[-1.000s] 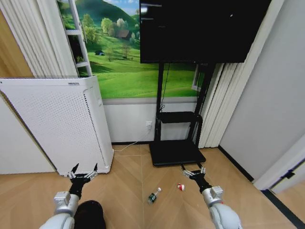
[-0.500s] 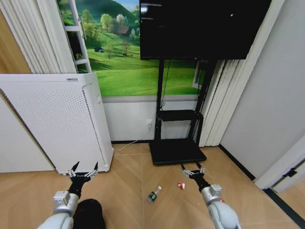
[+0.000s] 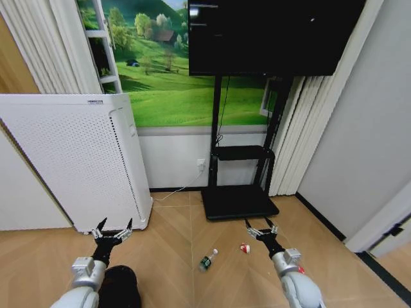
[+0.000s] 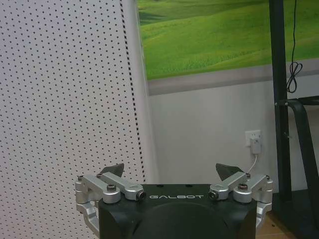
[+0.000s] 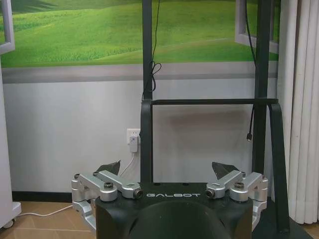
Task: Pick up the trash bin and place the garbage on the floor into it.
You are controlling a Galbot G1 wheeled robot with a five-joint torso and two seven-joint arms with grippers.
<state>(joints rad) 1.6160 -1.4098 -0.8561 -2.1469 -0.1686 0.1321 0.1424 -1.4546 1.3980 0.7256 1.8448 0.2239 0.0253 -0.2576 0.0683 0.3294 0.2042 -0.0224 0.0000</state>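
Trash bin [image 3: 120, 287]: small, black, round; at the near left edge of the head view, on the floor just right of the left arm.
Handling: likely light, stiff plastic with a smooth tapered wall; best taken by pinching the rim, since the wall could slip.
Plastic bottle [image 3: 207, 260]: clear, green label, white cap; lying on its side near centre, well apart from the bin.
Red-and-white item [image 3: 244, 248]: tiny; just right of the bottle, near the right gripper.
Floor [image 3: 173, 237]: tan herringbone parquet.
Left gripper [image 3: 112, 231]: jaws spread wide, holding nothing; hovering above and beyond the bin.
Right gripper [image 3: 261, 229]: jaws spread wide, holding nothing; hovering beside the red-and-white item.
White perforated appliance [image 3: 77, 160]: far left, against the wall.
TV stand [image 3: 239, 192]: black, far centre, base plate on the floor.
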